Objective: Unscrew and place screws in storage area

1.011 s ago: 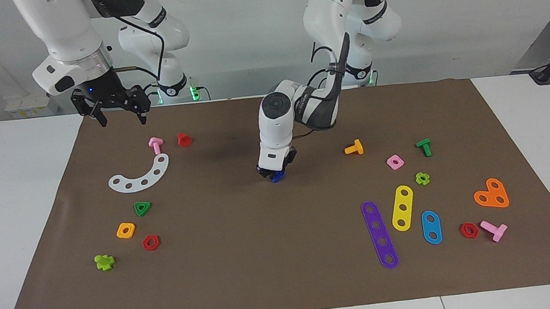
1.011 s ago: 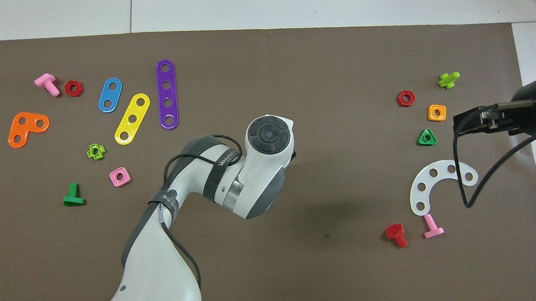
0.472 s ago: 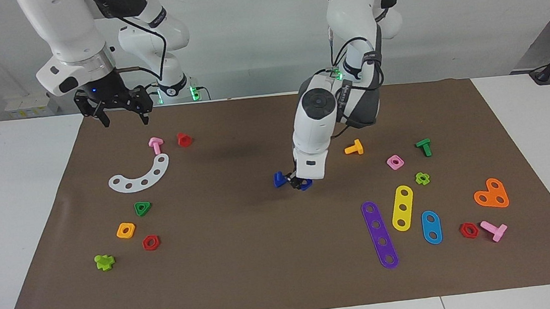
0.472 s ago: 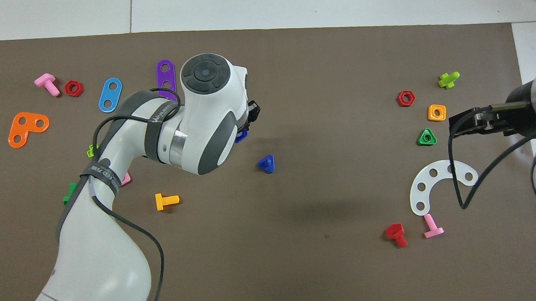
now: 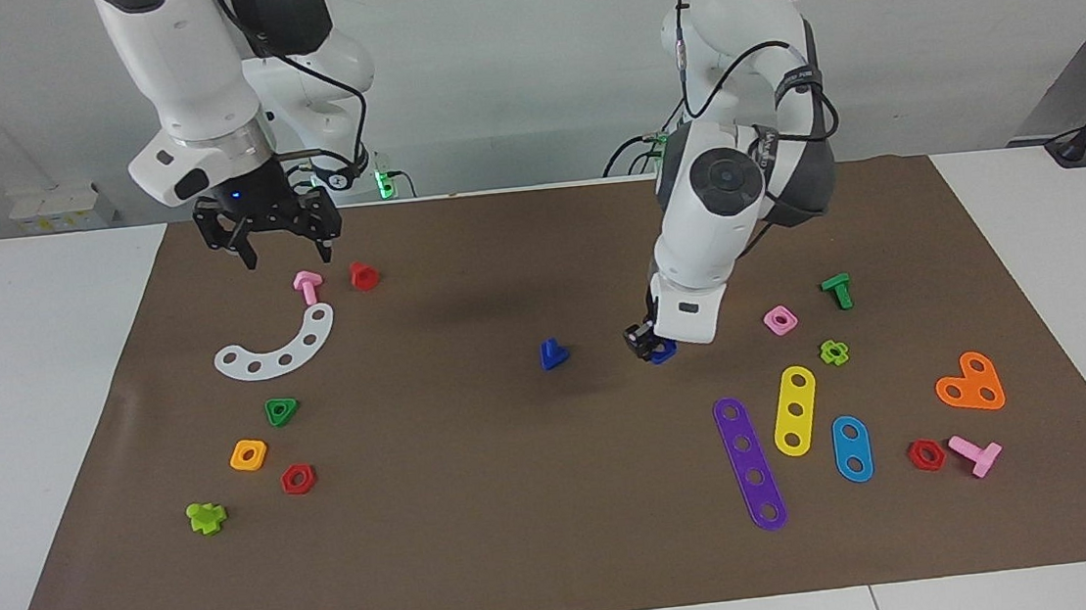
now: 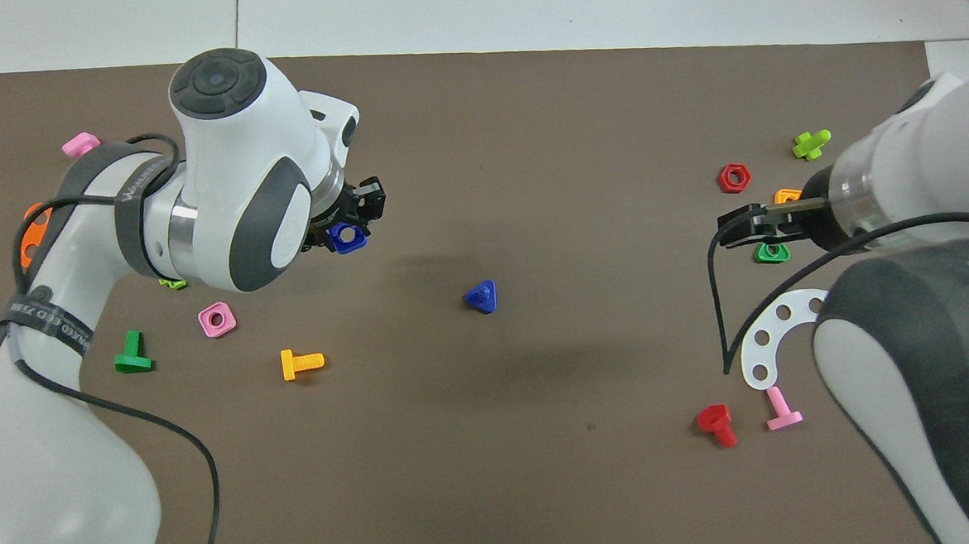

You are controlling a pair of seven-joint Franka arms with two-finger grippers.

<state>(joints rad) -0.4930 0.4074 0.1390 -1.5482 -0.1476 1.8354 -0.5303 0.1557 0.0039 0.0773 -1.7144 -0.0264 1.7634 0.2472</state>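
The dark-blue bolt (image 5: 552,354) with a triangular head lies alone on the brown mat (image 5: 482,507) near its middle; it also shows in the overhead view (image 6: 481,296). My left gripper (image 5: 650,347) is shut on the blue square nut (image 5: 664,352) and holds it low over the mat, between the bolt and a pink square nut (image 5: 780,321). In the overhead view the left gripper (image 6: 349,226) and blue nut (image 6: 347,238) show too. My right gripper (image 5: 288,258) is open and empty, up near a green and an orange nut.
A white arc plate (image 5: 277,348), red and lime bolts and green, orange and red nuts lie toward the right arm's end. Purple (image 5: 750,464), yellow and blue strips, an orange bolt (image 6: 301,364), a green bolt (image 5: 837,290) and an orange plate (image 5: 971,384) lie toward the left arm's end.
My left gripper has carried the blue square nut away from the blue bolt toward the left arm's end; the bolt stays on the mat. My right gripper has shifted near the green and orange nuts.
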